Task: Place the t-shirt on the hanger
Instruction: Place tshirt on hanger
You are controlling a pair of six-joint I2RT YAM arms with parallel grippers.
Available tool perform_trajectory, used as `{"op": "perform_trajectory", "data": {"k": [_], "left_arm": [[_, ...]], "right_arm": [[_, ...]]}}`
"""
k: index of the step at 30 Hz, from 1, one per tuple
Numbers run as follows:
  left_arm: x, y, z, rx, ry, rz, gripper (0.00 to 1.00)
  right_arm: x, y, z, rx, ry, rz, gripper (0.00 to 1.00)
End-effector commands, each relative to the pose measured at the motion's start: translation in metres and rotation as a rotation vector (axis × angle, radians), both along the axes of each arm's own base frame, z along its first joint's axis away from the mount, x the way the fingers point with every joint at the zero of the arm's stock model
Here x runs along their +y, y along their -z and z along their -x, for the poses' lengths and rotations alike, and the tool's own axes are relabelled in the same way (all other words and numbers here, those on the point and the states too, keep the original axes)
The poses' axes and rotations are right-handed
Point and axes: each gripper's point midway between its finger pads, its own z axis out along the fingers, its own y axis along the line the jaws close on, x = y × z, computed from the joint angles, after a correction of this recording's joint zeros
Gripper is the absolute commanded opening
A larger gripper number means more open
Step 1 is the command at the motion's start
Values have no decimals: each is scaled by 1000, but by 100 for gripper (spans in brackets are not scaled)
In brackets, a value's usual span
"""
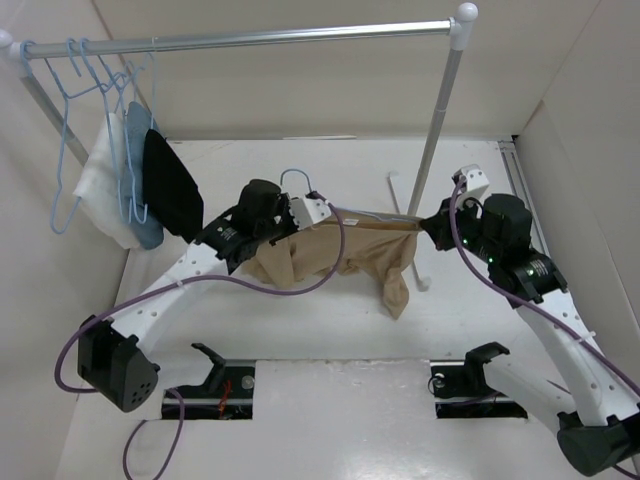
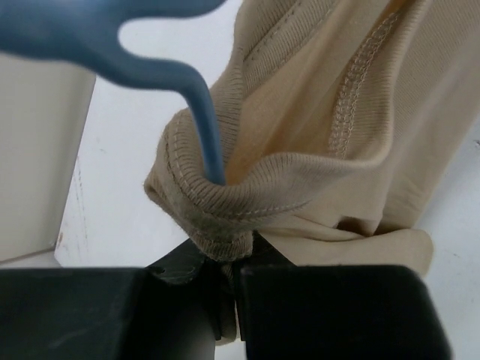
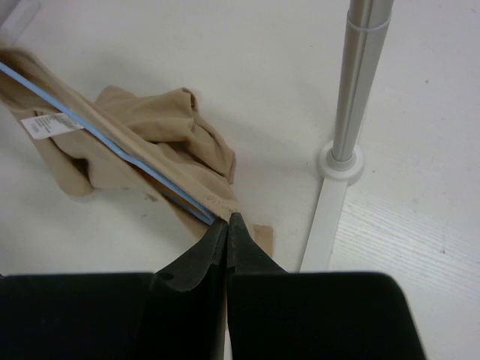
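Two grippers hold the t-shirt [image 1: 345, 255] stretched out in front of the rack post [image 1: 440, 120], with one sleeve drooping near the post's foot. The left gripper [image 2: 229, 259], on the side away from the post, is pressed together on the ribbed collar, where the hanger [image 2: 208, 124] rises out of the neck. The right gripper [image 3: 227, 219], beside the post, pinches the cloth where the hanger's wire reaches its fingertips.

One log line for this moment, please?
left end effector: shut on t-shirt | right end effector: shut on t-shirt | hook through neck
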Motion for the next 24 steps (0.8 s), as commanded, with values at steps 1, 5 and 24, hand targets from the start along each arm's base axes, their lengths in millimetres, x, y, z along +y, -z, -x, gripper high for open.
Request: {"op": "perform_trajectory", "data": {"k": [1,5,24], "left_arm": [[41,8,-8,-40,-179,-153,0],[23,18,1,-45,-131,-217,0],[-74,-50,62,149,208,153,0]], "right_arm": [[-18,-28,-6,-86,71,35,0],[7,-32,-9,-82,-5,31,0],[125,-59,23,-79,-463,-11,0]]}}
